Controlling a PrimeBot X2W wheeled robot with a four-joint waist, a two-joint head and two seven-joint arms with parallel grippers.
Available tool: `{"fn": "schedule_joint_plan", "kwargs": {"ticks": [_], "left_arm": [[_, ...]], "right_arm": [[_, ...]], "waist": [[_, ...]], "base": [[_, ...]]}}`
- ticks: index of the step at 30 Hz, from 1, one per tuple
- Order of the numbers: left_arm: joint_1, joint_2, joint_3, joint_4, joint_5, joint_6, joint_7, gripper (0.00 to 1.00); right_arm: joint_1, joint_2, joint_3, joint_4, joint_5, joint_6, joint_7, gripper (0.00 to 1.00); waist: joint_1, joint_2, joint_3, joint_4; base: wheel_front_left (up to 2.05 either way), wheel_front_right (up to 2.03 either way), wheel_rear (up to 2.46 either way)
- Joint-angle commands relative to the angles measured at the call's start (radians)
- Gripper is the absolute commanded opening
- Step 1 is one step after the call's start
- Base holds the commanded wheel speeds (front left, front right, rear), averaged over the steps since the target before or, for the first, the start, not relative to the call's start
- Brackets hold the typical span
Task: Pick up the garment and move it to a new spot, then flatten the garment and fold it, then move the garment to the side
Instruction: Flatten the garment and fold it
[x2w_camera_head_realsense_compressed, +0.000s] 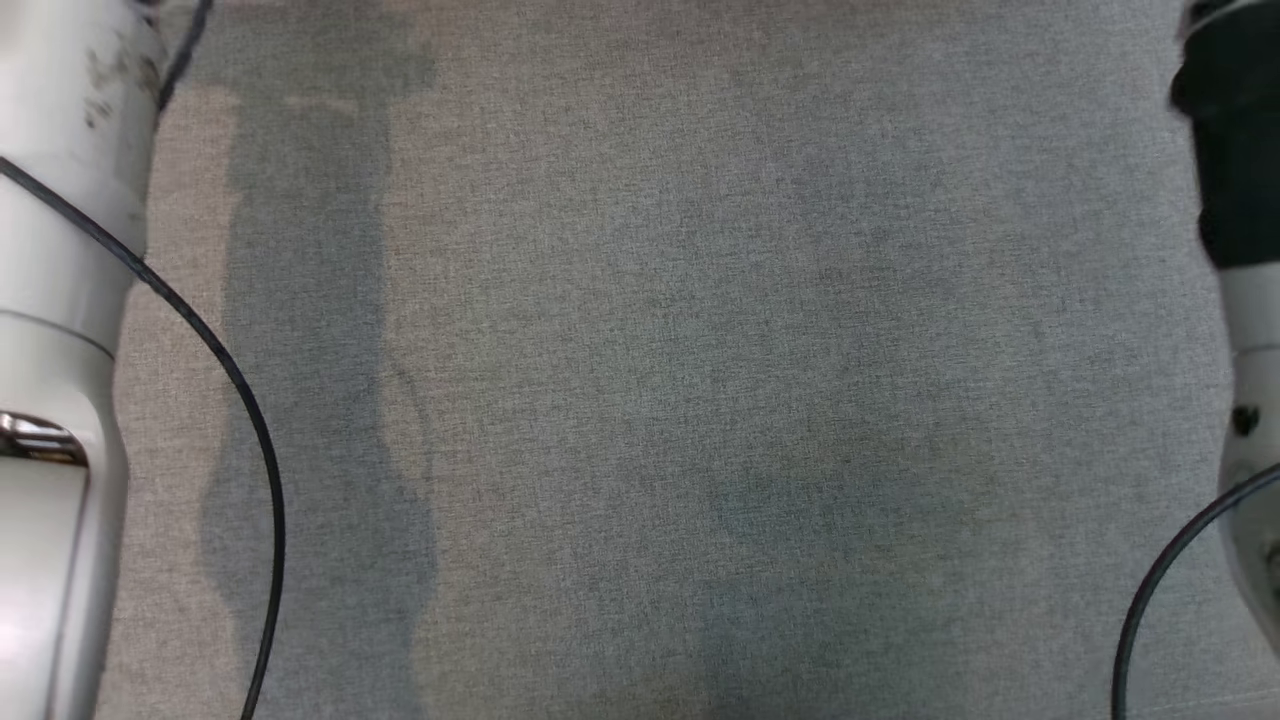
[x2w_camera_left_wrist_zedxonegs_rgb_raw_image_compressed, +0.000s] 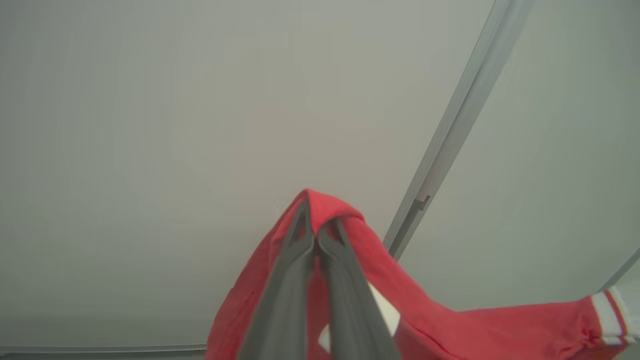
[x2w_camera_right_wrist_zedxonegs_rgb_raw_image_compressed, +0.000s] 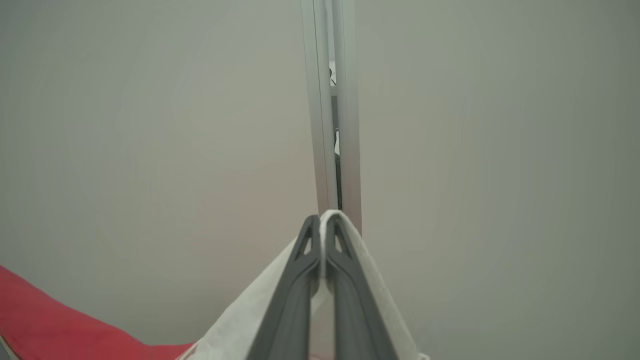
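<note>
**Grip state.** The left gripper (x2w_camera_left_wrist_zedxonegs_rgb_raw_image_compressed: 318, 220) is closed, its two long dark grey fingers pressed together on a peak of the garment (x2w_camera_left_wrist_zedxonegs_rgb_raw_image_compressed: 450, 330). The red cloth folds over the fingertips and hangs down on both sides of them. The right gripper (x2w_camera_right_wrist_zedxonegs_rgb_raw_image_compressed: 324, 226) is also closed and pinches a thin white edge of the same garment. That edge loops over the fingertips and drapes down along both fingers.

**Garment position.** The garment is held up off any surface and hangs between the two grippers. In the left wrist view it trails away from the fingers to a ribbed cuff (x2w_camera_left_wrist_zedxonegs_rgb_raw_image_compressed: 607, 320). In the right wrist view a red section (x2w_camera_right_wrist_zedxonegs_rgb_raw_image_compressed: 50, 320) lies low and to the side of the white section (x2w_camera_right_wrist_zedxonegs_rgb_raw_image_compressed: 240, 320).

**Materials and shapes.**
- Garment: soft matte red knit with a white panel. The cuff is white with narrow red stripes and gathered at its seam.
- Fingers: smooth moulded plastic, tapered, with triangular cut-outs near the tips.
- Behind the garment: flat pale wall panels joined by a straight metal rail (x2w_camera_left_wrist_zedxonegs_rgb_raw_image_compressed: 450, 140).
- Worktop (x2w_camera_head_realsense_compressed: 700, 350): covered in grey woven fabric with a fine, even weave, crossed by soft shadows.
- Forearms: the left forearm (x2w_camera_head_realsense_compressed: 50, 400) has a pale glossy shell with a thin black cable (x2w_camera_head_realsense_compressed: 230, 380) curving beside it.
</note>
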Motion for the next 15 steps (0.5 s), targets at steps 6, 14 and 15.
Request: {"fn": "schedule_joint_plan", "kwargs": {"ticks": [6, 14, 15], "left_arm": [[0.140, -0.012, -0.031, -0.005, 0.064, -0.017, -0.005, 0.00], [0.310, -0.035, -0.120, 0.040, 0.103, -0.027, -0.005, 0.00], [0.336, -0.037, -0.131, 0.045, 0.102, -0.027, -0.004, 0.00]], "right_arm": [[0.142, 0.001, 0.103, 0.054, 0.064, 0.000, -0.004, 0.00], [0.264, -0.007, 0.216, 0.155, 0.155, 0.000, -0.004, 0.00], [0.280, -0.012, 0.234, 0.168, 0.172, 0.000, -0.004, 0.00]], "waist": [[0.0000, 0.0000, -0.036, 0.010], [0.0000, 0.0000, -0.120, 0.023], [0.0000, 0.0000, -0.136, 0.025]], "base": [[0.00, 0.00, 0.00], [0.00, 0.00, 0.00], [0.00, 0.00, 0.00]]}}
